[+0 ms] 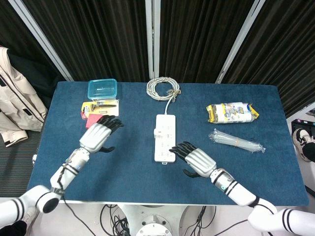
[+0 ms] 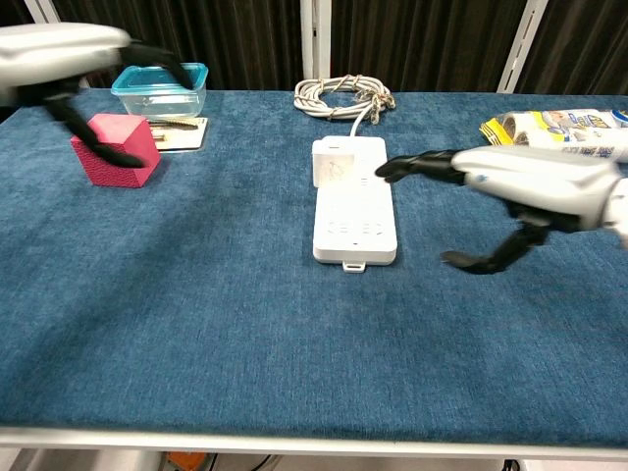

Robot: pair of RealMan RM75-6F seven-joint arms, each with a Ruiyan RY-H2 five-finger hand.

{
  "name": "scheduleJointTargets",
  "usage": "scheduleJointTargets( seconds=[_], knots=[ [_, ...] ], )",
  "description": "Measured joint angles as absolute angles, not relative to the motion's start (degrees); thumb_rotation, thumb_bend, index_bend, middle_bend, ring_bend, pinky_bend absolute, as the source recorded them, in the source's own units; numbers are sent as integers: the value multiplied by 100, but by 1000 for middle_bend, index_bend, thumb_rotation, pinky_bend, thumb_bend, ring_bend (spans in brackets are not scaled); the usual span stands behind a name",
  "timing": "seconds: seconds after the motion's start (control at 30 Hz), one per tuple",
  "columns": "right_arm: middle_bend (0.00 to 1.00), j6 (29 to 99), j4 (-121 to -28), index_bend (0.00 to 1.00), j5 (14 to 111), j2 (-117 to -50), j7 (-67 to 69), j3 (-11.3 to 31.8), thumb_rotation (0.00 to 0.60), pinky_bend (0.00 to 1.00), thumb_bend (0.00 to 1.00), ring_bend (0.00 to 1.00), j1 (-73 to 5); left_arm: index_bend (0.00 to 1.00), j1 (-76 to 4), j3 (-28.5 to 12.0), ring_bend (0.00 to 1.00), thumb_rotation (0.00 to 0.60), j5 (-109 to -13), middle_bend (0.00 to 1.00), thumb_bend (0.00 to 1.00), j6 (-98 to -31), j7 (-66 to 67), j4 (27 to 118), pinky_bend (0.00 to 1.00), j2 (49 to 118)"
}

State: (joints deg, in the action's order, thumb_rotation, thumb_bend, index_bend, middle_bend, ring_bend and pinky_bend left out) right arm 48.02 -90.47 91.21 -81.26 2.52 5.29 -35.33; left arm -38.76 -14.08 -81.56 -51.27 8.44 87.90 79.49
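Hands both over the tabletop (image 1: 133,167), nothing held. Left hand (image 1: 96,135) above the pink cube (image 2: 116,148) near the left edge, fingers (image 1: 114,122) spread wide. Right hand (image 1: 193,160) beside the white power strip (image 1: 165,137) at mid-tabletop, fingers (image 1: 178,149) spread, tips over the strip's right edge.
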Motion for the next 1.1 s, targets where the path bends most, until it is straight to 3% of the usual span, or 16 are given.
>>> scheduleJointTargets(
  seconds=[0.43,0.77,1.1],
  knots=[
    [136,4508,-8313,81,8718,-8868,418,465,600,0,352,0,-3935,267,-5551,-1583,165,600,-7990,236,197,-3874,126,6858,262,9539],
    [136,4548,-8205,81,8584,-8960,460,352,600,0,351,0,-3985,299,-6162,-1508,222,600,-8101,274,210,-3688,-255,6042,373,10095],
    [136,4553,-8134,81,8486,-8987,493,284,600,0,351,0,-4043,404,-6451,-1241,389,600,-8531,399,297,-3967,-812,5273,576,10464]
  ],
)
